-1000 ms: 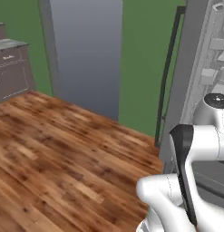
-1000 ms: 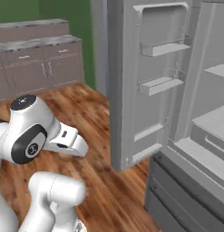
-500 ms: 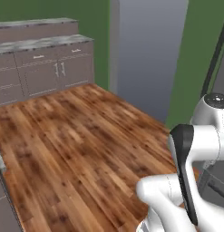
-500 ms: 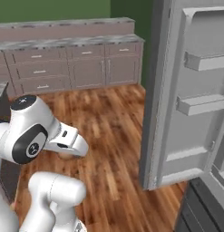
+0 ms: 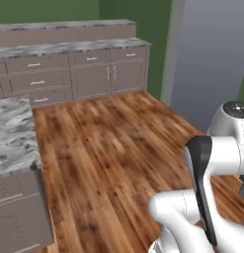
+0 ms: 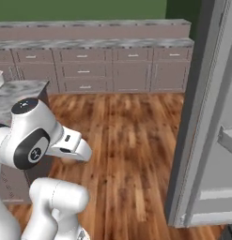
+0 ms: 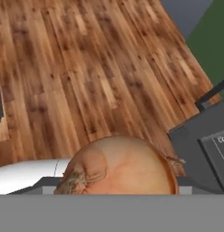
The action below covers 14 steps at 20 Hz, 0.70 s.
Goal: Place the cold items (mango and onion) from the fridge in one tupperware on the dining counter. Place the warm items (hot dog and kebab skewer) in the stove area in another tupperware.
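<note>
The kitchen now spreads wide ahead of the base: wood floor (image 5: 108, 148), a run of grey cabinets (image 6: 112, 70) along the far wall, and a marble-topped desk (image 5: 12, 138) off to one side, where a second ago the open fridge filled much of the right base view; the whole picture has swung, so it is the base that has turned, not the furniture. The onion (image 7: 120, 165) sits right at the pincer, its jaws spread wide around it and apparently gripping it, with the fridge door (image 6: 206, 122) now off to the side. I judge the cold-item carry toward the dining desk is under way, the tupperware only just in sight.
</note>
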Motion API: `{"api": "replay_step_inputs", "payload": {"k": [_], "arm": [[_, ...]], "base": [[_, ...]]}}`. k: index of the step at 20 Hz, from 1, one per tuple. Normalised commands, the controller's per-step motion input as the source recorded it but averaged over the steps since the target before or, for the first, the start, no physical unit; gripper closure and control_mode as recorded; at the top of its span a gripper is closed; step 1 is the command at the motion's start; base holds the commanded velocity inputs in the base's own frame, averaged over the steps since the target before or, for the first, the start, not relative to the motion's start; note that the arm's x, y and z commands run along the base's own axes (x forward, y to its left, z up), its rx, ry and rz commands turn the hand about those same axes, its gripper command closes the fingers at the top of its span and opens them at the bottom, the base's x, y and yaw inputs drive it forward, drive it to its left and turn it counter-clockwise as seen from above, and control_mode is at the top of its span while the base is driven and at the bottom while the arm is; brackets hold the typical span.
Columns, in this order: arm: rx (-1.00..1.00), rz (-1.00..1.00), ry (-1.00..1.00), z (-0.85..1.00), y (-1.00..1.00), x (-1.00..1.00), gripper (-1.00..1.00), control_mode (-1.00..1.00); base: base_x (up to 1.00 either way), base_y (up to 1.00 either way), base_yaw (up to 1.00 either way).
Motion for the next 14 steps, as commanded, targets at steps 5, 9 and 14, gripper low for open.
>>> {"api": "replay_step_inputs", "payload": {"k": [5,9,14], "arm": [[0.00,0.00,0.00,0.00,0.00,0.00,1.00,1.00],[0.00,0.00,0.00,0.00,0.00,0.00,1.00,1.00],[0.00,0.00,0.00,0.00,0.00,0.00,1.00,1.00]], "base": [[0.94,-0.30,0.17],[1.00,-0.46,0.09],[1.00,-0.39,0.14]]}}
